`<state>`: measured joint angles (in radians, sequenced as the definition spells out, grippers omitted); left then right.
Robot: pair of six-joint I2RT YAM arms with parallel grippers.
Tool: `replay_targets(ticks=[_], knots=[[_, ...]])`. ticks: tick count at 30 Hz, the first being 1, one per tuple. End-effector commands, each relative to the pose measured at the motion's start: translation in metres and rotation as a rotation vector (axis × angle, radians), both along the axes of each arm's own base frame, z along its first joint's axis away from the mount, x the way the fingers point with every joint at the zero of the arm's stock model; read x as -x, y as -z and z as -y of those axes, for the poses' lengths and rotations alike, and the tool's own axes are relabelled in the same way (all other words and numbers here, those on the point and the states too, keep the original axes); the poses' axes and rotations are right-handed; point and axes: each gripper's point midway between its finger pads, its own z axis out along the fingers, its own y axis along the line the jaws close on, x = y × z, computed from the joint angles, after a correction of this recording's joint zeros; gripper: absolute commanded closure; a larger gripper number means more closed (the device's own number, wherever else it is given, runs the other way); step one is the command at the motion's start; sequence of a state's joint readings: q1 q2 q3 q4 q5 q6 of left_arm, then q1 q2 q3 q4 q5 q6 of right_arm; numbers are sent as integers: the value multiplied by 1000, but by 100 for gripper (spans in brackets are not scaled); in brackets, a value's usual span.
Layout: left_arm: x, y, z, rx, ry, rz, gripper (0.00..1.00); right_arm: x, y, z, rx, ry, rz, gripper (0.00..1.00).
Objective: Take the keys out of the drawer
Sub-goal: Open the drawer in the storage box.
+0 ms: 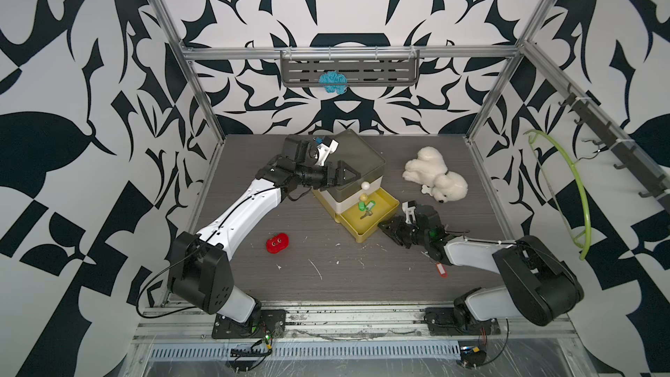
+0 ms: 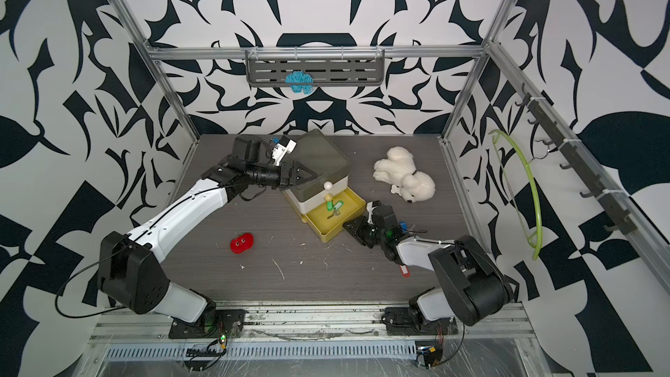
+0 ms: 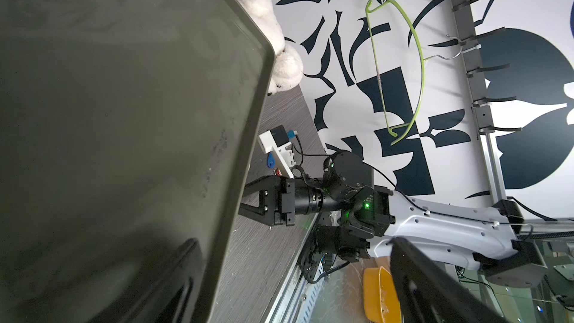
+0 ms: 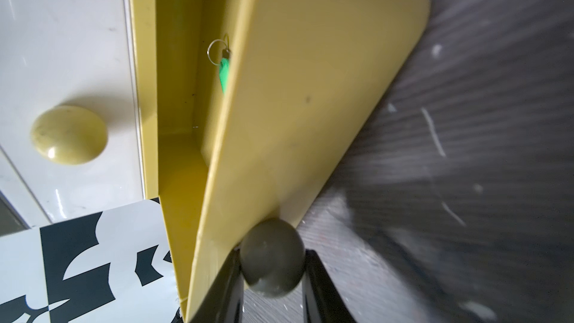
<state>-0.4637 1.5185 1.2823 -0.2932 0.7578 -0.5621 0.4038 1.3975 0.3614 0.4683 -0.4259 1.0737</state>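
Presently the right tool (image 4: 272, 257) grips the knob (image 4: 273, 270) of the open yellow drawer (image 4: 310, 88), green-tagged keys (image 1: 364, 209) lie inside, and the left tool (image 1: 346, 175) gapes released beside the cabinet (image 1: 359, 154).

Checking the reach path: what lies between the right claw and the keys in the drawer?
The yellow drawer's front wall, whose knob the right claw grips. In the right wrist view, that wall hides most of the green-tagged keys.

- a grey wood-grain table (image 1: 326, 281) is carrying everything
- a drawer unit (image 1: 362, 161) is standing mid-back
- a plush dog (image 1: 435, 175) is lying right of it
- a red toy (image 1: 277, 242) is sitting front-left
- a red-tagged key (image 1: 441, 269) is lying front-right
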Motion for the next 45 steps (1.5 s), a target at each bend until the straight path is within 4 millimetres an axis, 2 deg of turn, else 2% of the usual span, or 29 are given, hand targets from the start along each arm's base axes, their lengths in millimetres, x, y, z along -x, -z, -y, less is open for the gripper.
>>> replay_targets(ticks=[1,23,26,30,33,36,40,45], knots=[[7,51,-13,-113,-50,-160,1,2,7,18,60,60,-8,96],[6,55,-12,-107,-54,-163,1,54,9,54,82,163,-45,98],[6,56,-12,-105,-53,-166,1,60,9,57,88,167,-50,89],[7,58,-12,-107,-54,-167,1,63,5,60,93,172,-50,63],[6,57,-12,-103,-56,-170,1,63,-1,61,102,168,-42,53],[6,55,-12,-100,-59,-165,1,63,-10,61,122,151,-29,49],[6,54,-13,-98,-62,-161,1,62,-27,61,157,124,-16,48],[6,42,-15,-92,-76,-123,1,57,-68,63,232,80,15,48]])
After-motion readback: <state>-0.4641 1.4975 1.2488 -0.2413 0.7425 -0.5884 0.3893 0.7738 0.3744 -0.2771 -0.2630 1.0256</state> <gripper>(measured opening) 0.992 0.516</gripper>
